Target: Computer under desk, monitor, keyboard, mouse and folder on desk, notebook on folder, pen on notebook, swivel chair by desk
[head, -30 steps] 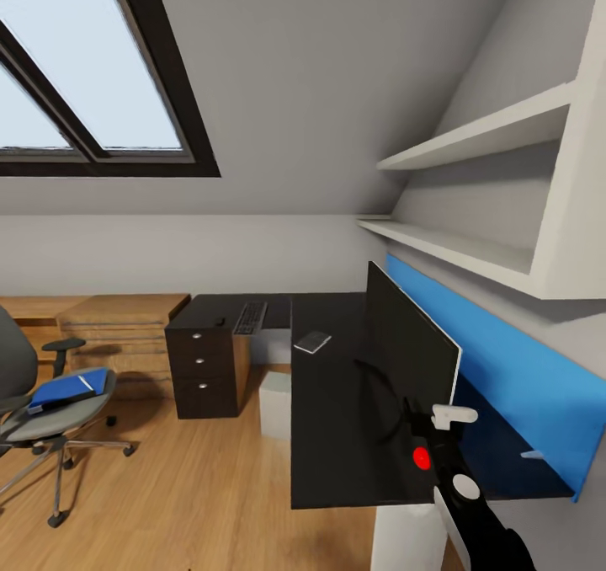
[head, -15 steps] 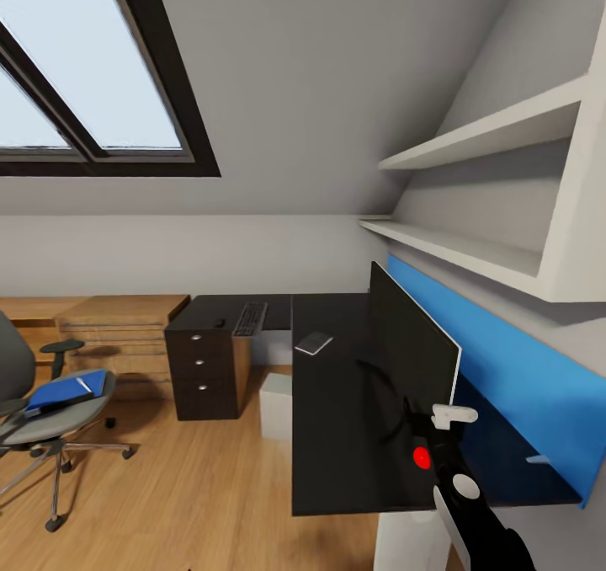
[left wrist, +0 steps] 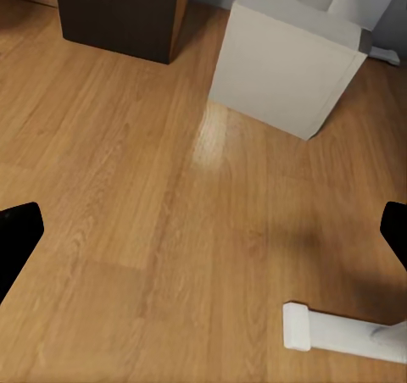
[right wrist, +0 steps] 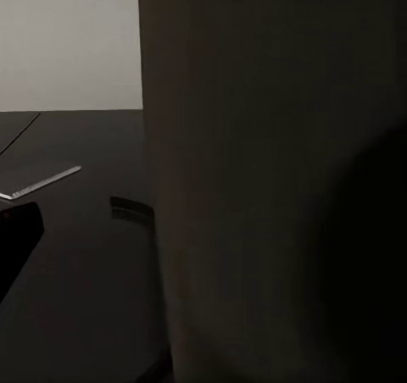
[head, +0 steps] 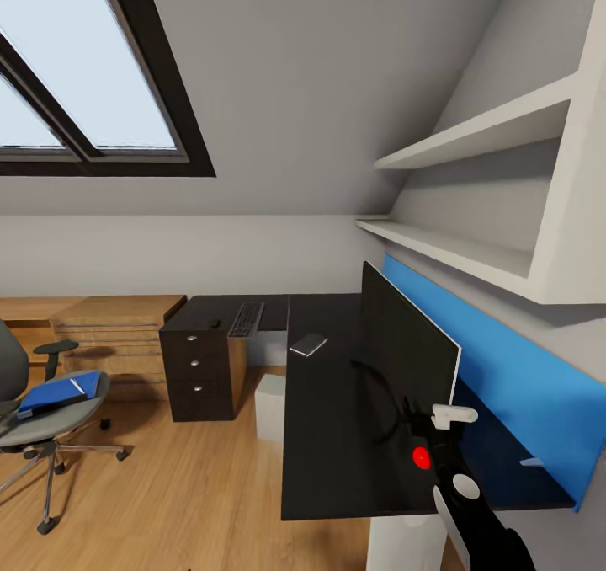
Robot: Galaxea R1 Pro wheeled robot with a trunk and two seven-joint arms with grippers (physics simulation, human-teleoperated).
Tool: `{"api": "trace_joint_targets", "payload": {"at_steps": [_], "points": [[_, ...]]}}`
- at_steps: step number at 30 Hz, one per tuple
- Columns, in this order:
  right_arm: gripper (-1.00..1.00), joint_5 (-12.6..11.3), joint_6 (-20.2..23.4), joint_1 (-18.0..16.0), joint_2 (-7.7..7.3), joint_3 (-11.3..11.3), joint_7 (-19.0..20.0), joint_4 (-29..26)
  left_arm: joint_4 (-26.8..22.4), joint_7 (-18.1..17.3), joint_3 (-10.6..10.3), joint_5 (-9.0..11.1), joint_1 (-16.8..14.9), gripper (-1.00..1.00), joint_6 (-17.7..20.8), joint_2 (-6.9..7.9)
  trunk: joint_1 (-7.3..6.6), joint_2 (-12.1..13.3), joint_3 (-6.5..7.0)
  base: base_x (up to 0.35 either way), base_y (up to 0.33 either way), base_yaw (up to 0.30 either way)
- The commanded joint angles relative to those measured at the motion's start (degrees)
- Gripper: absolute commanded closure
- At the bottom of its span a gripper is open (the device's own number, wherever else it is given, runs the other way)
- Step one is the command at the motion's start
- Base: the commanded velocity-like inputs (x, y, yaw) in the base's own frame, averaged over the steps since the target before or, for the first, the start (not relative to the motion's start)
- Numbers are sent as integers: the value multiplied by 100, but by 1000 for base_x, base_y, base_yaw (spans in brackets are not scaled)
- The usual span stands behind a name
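The black desk (head: pixel 324 419) carries the wide black monitor (head: pixel 408 352), seen nearly edge-on, with my right gripper's red dot (head: pixel 422 458) at the near lower corner. The keyboard (head: pixel 247 318) and small black mouse (head: pixel 215 323) lie on the far wing, and the pale notebook (head: pixel 308 344) sits nearer. The grey computer (head: pixel 271 407) (left wrist: pixel 288 61) stands on the floor under the desk. At the left, the swivel chair (head: pixel 50 424) holds the blue folder (head: pixel 50 394). My right gripper (head: pixel 418 432) is open at the monitor's near end, one fingertip (right wrist: pixel 17 230) showing. My left gripper (left wrist: pixel 203 239) hangs open over the floor.
The desk's three-drawer unit (head: pixel 198 369) (left wrist: pixel 123 10) stands left of the computer. A light wooden cabinet (head: pixel 109 335) is behind the chair. White shelves (head: pixel 471 251) and a blue wall panel (head: pixel 505 369) run along the right. A white desk foot (left wrist: pixel 339 332) lies on the wood floor (head: pixel 168 487).
The whole picture has shifted a little, with desk, chair and cabinet sliding left, so the camera has moved. My right gripper keeps its place by the monitor.
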Motion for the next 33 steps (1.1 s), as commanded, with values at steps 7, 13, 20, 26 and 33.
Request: {"api": "trace_joint_targets", "payload": {"at_steps": [7,13,20,26,33], "points": [[-100,34,-11,-2,-1,2,-28,4,6,-60,19,122,-5,-100,-11,6,1,-6,-9,106,-1,0],[-100,34,-11,-4,-1,2,-28,4,6,-75,33,267,-5,-100,-8,7,1,-6,-9,175,0,0],[-100,34,-11,-4,-1,2,-28,4,6,-76,35,282,-5,-100,-4,6,1,-6,-9,22,0,0],[-100,34,-11,-5,-1,2,-28,4,6,-76,34,283,-5,-100,-5,6,1,-6,-9,2,-19,0],[-100,34,-11,-4,-1,2,-27,4,6,-76,33,283,-5,-100,-10,5,1,-6,-9,0,-113,0]]}}
